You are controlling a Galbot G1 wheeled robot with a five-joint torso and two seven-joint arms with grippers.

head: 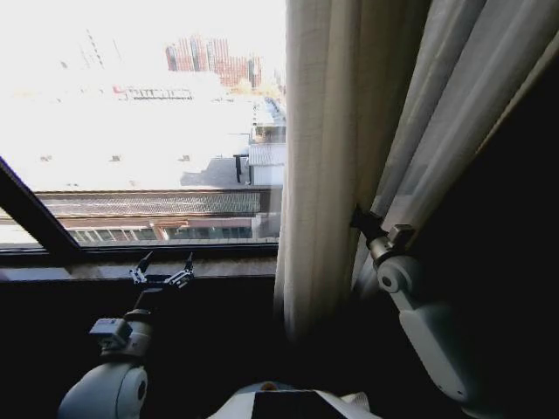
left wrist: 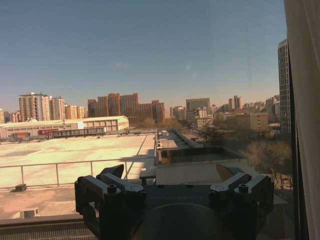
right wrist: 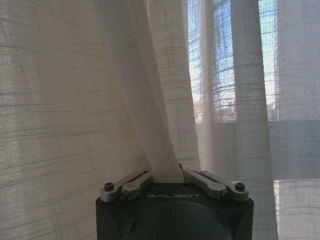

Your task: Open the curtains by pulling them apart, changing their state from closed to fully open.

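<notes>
A fold of the curtains [head: 327, 157] is pinched in the closed right gripper [right wrist: 167, 176] (fabric drawn taut); the left gripper [head: 163, 266] is held open by the sill [head: 223, 262].

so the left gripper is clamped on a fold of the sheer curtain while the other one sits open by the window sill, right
Not quite: the arms are swapped. The right gripper is clamped on a fold of the sheer curtain, as the right wrist view shows. The left gripper sits open by the window sill, holding nothing.
</notes>
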